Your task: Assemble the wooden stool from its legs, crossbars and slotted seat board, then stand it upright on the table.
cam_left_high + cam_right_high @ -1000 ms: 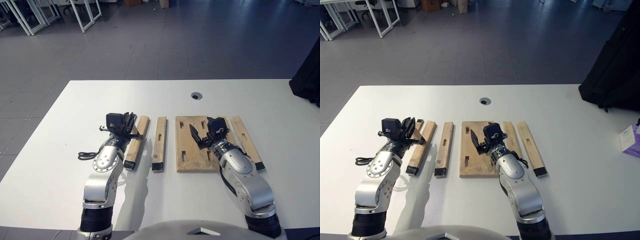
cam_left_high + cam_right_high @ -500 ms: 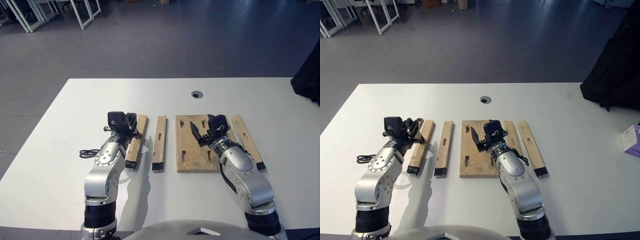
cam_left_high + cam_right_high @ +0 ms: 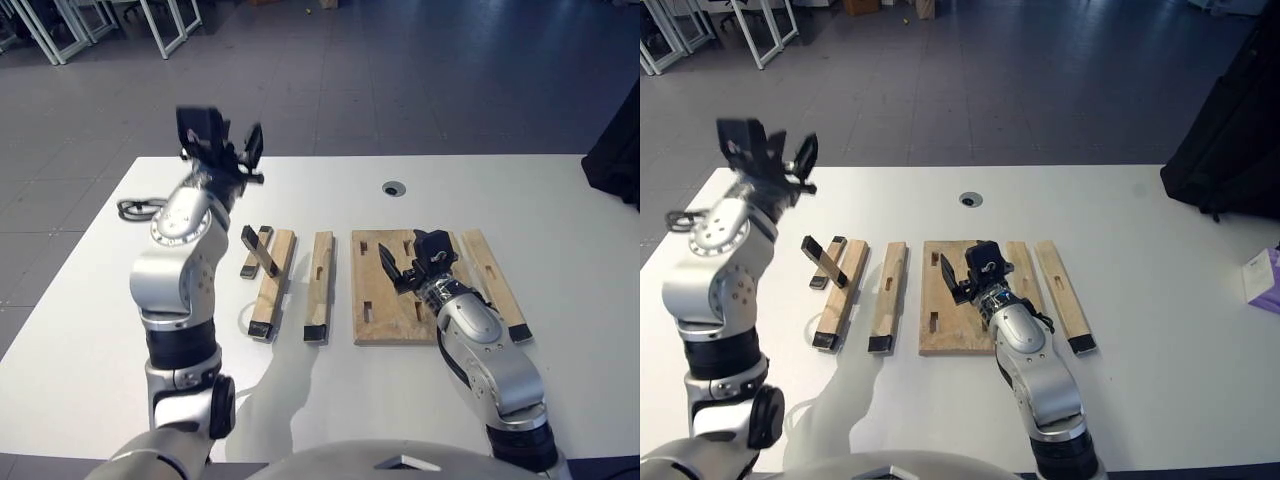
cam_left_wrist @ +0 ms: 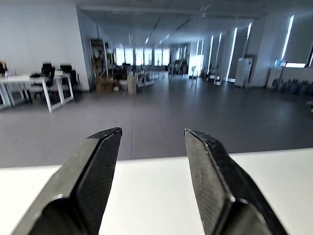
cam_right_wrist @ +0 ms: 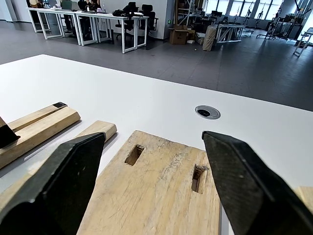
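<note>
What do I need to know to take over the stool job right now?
Left gripper: open, empty, raised over the table's far left.
Right gripper: open, empty, low over the seat board.
Board flat mid-table. To its left lie the outer left leg and inner left leg. To its right lie the inner right leg, partly under the arm, and outer right leg. Short crossbar beside the outer left leg; another stands up from that leg.
Done: one crossbar stood in the outer left leg's slot.
Left: the rest of the assembly, then stand it up.

Left end effector (image 4: 151, 133) aloft, agape
</note>
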Robot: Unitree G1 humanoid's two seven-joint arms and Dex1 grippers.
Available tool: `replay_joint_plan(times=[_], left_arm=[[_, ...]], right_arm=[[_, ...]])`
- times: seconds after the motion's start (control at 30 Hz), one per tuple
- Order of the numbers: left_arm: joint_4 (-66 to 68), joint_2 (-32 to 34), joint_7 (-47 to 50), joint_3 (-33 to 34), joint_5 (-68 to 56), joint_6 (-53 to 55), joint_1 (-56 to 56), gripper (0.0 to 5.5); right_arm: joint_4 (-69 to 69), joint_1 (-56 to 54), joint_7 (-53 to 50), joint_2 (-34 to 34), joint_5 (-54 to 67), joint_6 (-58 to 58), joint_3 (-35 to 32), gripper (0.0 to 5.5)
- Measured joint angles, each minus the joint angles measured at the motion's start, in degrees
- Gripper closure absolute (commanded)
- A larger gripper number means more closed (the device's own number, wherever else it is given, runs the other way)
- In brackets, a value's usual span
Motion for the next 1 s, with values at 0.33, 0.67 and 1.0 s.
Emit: replay_joint_plan(times=[0.33,0.67,1.0], left_arm=[[7.1,-0.6,-0.2,-0.6,1.4,-9.1,-4.0,2.7],[-30.8,1.7,0.2,-4.5,-1.8,6.8,26.8,1.66],[-22.9,2.9,1.7,-10.3,3.3,17.3,42.3,1.66]], right_arm=[[0.8,0.1,-0.9,1.3,-0.2,-0.3,0.2,1.88],[-0.5,4.4,-3.5,2.0,-1.7,-1.2,-0.3,1.88],[-0.7,5.0,-2.9,1.6,-2.1,-1.2,-0.4,1.88]])
